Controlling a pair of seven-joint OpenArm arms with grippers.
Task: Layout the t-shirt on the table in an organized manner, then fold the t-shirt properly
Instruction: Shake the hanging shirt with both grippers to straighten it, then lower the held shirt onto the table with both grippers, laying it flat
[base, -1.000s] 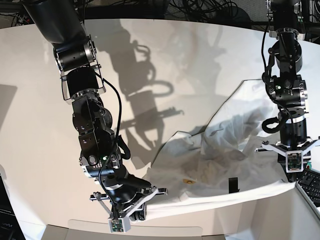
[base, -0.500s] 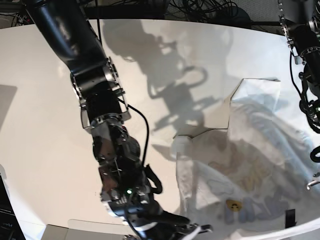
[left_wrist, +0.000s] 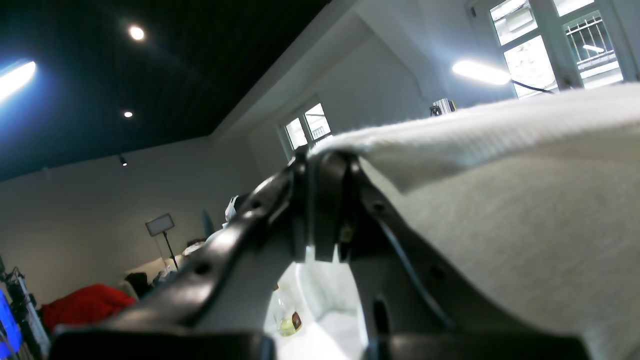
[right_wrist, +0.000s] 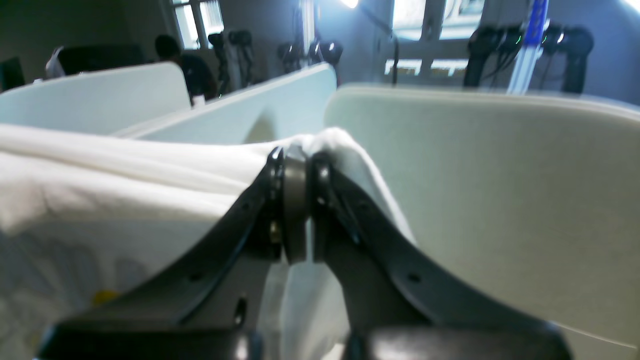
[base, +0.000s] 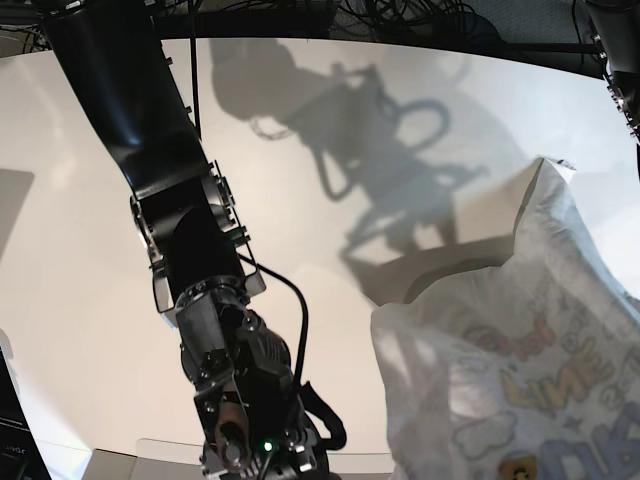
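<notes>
I hold the t-shirt (base: 520, 380) with both tools closed tight on its edge. The left tool (left_wrist: 325, 210) and right tool (right_wrist: 295, 210) lift it above the table (base: 90, 250), so it hangs open for laying flat.

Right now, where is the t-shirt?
In the base view the t-shirt hangs at lower right, lifted above the table, both grippers' fingers pinching its edge.

Both grippers have risen out of the base view's frame, hauling the t-shirt (base: 520, 370) up off the surface (base: 90, 250). Its printed front now hangs close to the camera, with fewer wrinkles.
</notes>
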